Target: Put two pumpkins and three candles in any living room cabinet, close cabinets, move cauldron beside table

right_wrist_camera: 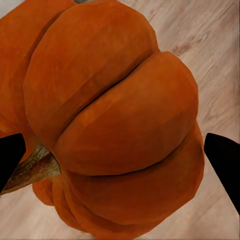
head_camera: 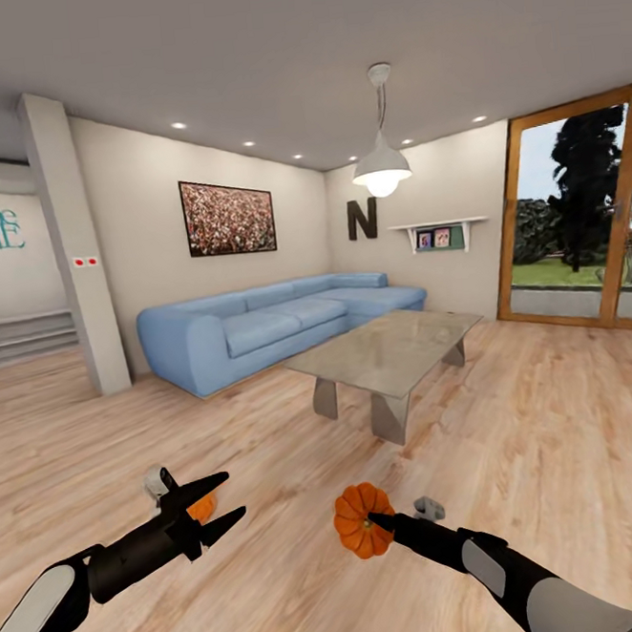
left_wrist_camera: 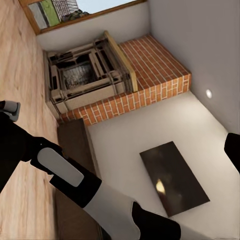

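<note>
Orange pumpkin: clamped between right gripper fingers, raised above the wood floor.
Left gripper: jaws spread; nothing between the fingers, second pumpkin on the floor beyond.
Table: well ahead of both grippers, glass top bare.
Sofa: blue, beyond the table.

The head camera looks forward and slightly down across the wood floor toward the sofa. The right wrist camera sits very close to a pumpkin, seen also from the head. The left wrist camera faces a brick fireplace.
</note>
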Tool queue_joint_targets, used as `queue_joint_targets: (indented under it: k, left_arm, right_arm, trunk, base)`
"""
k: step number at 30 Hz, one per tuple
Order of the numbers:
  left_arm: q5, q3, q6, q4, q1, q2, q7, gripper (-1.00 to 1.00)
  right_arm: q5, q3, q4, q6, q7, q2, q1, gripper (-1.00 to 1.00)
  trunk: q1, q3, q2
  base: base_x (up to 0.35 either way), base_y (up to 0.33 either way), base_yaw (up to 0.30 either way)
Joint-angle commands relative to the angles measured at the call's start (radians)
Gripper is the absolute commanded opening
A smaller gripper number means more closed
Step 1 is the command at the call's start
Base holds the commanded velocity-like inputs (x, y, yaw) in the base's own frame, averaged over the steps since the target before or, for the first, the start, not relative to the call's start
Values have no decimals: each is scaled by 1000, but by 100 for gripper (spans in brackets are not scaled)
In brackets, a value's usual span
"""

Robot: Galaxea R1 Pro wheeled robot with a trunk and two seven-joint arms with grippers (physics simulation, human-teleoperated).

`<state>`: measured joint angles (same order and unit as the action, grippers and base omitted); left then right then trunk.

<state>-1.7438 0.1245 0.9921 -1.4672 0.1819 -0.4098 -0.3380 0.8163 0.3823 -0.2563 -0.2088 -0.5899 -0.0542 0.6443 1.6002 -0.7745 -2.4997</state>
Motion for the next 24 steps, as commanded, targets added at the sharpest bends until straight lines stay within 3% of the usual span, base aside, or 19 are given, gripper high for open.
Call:
queue_joint_targets:
  k: [1, 18, 24]
  left_arm:
    - [6, 1, 0, 1, 1, 0, -9, 100]
    - [6, 1, 0, 1, 1, 1, -9, 100]
    - [6, 1, 0, 1, 1, 0, -9, 100]
  right_arm:
    - [14, 0, -1, -7, 0, -1, 1, -100]
    - [15, -1, -1, -7, -1, -2, 1, -100]
    - [15, -1, -1, -8, 0, -2, 1, -100]
  trunk:
    - [0, 0, -1]
    - [0, 15, -1]
    - [0, 17, -1]
  base:
    - [249, 142, -246]
    - [224, 215, -246]
    - [128, 259, -80]
